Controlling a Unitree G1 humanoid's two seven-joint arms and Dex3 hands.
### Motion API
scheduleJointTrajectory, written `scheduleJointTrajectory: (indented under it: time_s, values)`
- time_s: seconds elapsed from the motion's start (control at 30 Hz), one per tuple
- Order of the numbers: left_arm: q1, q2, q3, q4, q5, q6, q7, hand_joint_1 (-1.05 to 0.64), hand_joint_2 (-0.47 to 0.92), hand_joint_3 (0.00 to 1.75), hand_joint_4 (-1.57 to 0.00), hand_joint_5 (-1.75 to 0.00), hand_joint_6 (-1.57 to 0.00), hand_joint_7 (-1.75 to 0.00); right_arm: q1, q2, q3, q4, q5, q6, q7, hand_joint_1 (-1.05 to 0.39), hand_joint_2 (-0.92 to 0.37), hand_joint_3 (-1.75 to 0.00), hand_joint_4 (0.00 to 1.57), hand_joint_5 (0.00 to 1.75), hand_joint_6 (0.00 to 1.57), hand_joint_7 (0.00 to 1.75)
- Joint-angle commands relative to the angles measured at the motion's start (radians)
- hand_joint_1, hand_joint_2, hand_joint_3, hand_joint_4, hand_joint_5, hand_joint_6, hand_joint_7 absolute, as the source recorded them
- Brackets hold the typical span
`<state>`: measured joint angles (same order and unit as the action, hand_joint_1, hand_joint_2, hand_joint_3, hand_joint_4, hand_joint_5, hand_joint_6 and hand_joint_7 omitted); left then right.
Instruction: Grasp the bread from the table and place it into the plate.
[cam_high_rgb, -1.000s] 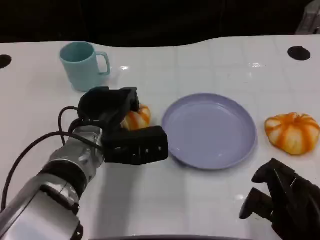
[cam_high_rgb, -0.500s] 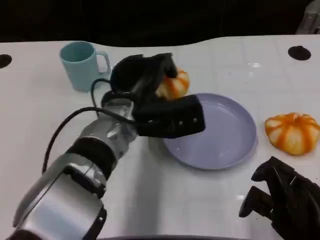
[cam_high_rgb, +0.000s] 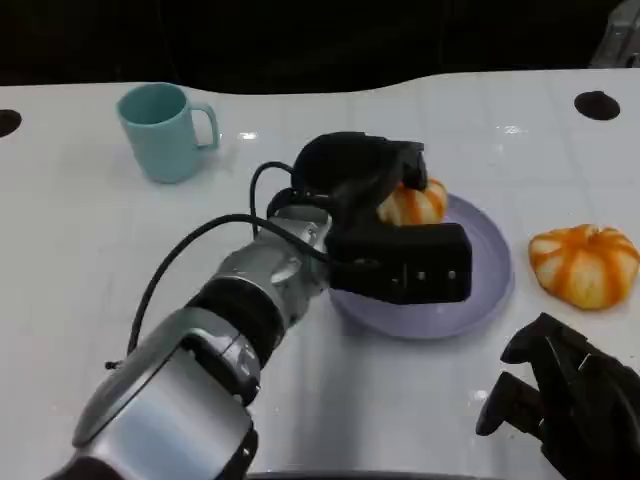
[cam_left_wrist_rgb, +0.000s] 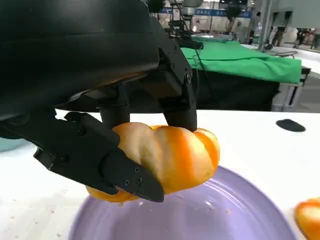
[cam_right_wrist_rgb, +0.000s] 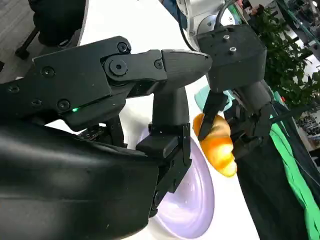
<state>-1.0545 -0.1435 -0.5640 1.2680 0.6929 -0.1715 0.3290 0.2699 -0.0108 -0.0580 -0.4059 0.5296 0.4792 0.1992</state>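
On a white table (cam_high_rgb: 90, 250) against a dark background, the robot's left hand (cam_high_rgb: 385, 215) reaches forward across its body, fingers clamped around the bread (cam_high_rgb: 412, 203), which hangs just above the purple plate (cam_high_rgb: 480, 290), apparently not touching it. The right hand (cam_high_rgb: 565, 395) hovers above the table beside the plate, fingers curled with nothing in them. A second bun (cam_high_rgb: 585, 262) lies beyond the right hand.
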Motion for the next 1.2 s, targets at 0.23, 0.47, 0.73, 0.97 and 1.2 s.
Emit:
scheduleJointTrajectory:
  time_s: [0.23, 0.47, 0.73, 0.97, 1.2]
  values:
    - [-0.034, -0.026, -0.006, 0.031, 0.003, 0.012, -0.049, -0.22, 0.92, 0.1, -0.85, -1.75, -0.92, -0.42, 0.009, -0.007, 0.014, -0.016, -0.012, -0.011, -0.007, -0.47, -0.92, -0.34, 0.64, 1.75, 0.52, 1.61]
    - [-0.039, -0.055, 0.023, 0.05, -0.029, 0.049, -0.113, -0.24, 0.92, 0.08, -0.71, -1.66, -0.93, -0.39, 0.012, -0.012, 0.021, -0.002, -0.023, -0.036, 0.005, -0.47, -0.92, -0.33, 0.66, 1.75, 0.52, 1.6]
    - [-0.045, -0.052, 0.013, 0.057, -0.037, 0.058, -0.259, -0.36, 0.92, 0.25, -0.15, -0.62, -0.3, -0.05, 0.014, -0.012, 0.02, -0.003, -0.028, -0.039, 0.003, -0.46, -0.92, -0.32, 0.66, 1.75, 0.53, 1.59]
    - [-0.063, -0.039, -0.035, 0.063, -0.001, 0.089, -0.372, -0.62, 0.92, 0.39, 0.0, -0.03, -0.03, 0.0, 0.007, -0.012, 0.015, 0.01, -0.022, -0.046, 0.019, -0.46, -0.92, -0.31, 0.67, 1.75, 0.53, 1.59]
    - [-0.086, -0.015, -0.003, 0.054, -0.032, 0.086, -0.506, -0.77, 0.92, 0.39, 0.0, 0.0, -0.02, 0.0, 0.001, -0.015, 0.007, 0.014, -0.018, -0.04, 0.023, -0.47, -0.92, -0.3, 0.67, 1.75, 0.54, 1.58]
